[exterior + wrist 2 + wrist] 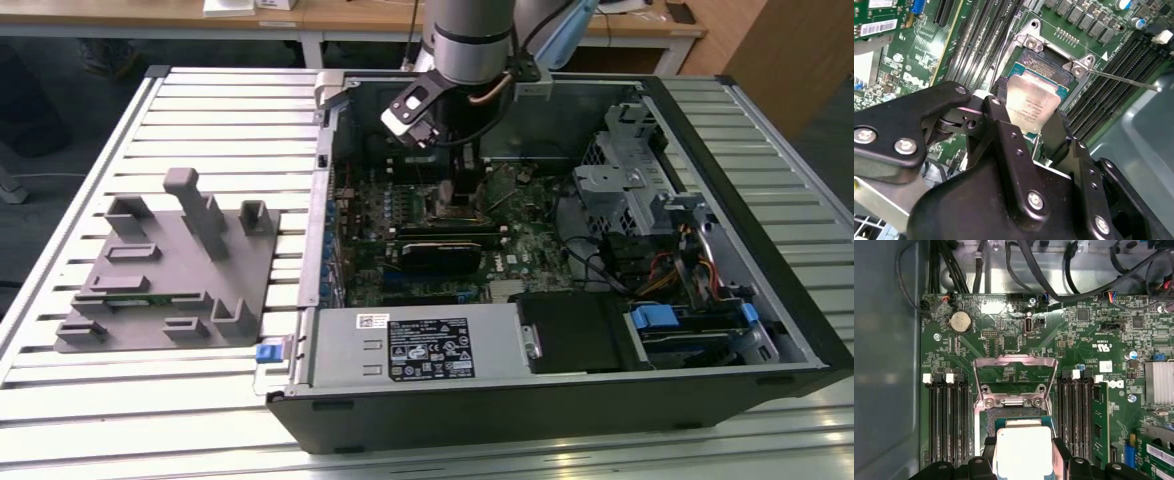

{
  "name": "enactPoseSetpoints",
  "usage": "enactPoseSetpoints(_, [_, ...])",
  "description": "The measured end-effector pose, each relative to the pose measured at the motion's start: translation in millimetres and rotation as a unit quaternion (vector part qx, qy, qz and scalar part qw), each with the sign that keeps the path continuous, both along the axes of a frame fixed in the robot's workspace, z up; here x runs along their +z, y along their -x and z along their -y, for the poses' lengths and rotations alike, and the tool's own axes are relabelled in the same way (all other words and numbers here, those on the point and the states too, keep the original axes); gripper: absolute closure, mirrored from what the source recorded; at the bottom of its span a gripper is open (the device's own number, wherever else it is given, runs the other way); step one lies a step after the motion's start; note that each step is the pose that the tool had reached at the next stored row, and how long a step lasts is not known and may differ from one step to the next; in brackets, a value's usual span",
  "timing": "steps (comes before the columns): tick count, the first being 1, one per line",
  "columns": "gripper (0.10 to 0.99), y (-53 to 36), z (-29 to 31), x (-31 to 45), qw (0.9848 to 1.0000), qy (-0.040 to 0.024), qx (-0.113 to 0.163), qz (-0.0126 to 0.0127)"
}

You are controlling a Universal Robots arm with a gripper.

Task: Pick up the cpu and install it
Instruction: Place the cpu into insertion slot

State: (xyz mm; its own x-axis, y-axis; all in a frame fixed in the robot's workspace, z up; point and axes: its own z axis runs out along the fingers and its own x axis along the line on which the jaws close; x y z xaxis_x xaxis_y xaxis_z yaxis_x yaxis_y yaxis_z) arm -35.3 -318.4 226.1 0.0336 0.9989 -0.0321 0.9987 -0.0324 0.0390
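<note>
On the exterior view's left, the grey plastic fixture [167, 275] lies flat on the slatted bench [200, 420]. None of its cradles shows a chip, so you can judge the pick-up as done.

Just to its right, the open computer case [534, 425] lies on its side. That turns the motherboard [534, 240] face up, so the arm can come at it from above. The arm reaches down into the middle of the case, with the end effector [457, 205] low over the board.

Further to the exterior view's right, the metal drive cage [627, 180] and a bundle of cables stand well apart from the working spot.

In the second wrist view, the end effector is closed on the cpu [1031, 102]. Its black fingers [999, 120] pinch two opposite edges of the chip, so the silvery lid stays untouched and the underside is free to meet the contacts.

The cpu sits directly over the socket [1041, 59], its edges roughly in line with the socket's. You cannot tell from these views whether it is touching down or hovering just above.

In the first wrist view, the load plate [1015, 359] is swung up and away from the socket. The thin retention lever [1124, 80] is released and angles out over the memory slots [946, 420]. That leaves the opening clear for the chip to go straight in. The plate is not yet closed, so the install looks unfinished.
</note>
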Motion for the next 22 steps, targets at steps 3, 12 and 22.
enactPoseSetpoints(3, [0.561, 0.1, 0.0, -4.0, 1.0, 0.0006, 0.0, 0.0])
enactPoseSetpoints(12, [0.561, 4.6, -0.1, -10.2, 1.0, 0.0008, 0.0, 0.0001])
enactPoseSetpoints(22, [0.561, 2.0, -4.0, -17.6, 1.0, 0.0007, -0.003, 0.0001])
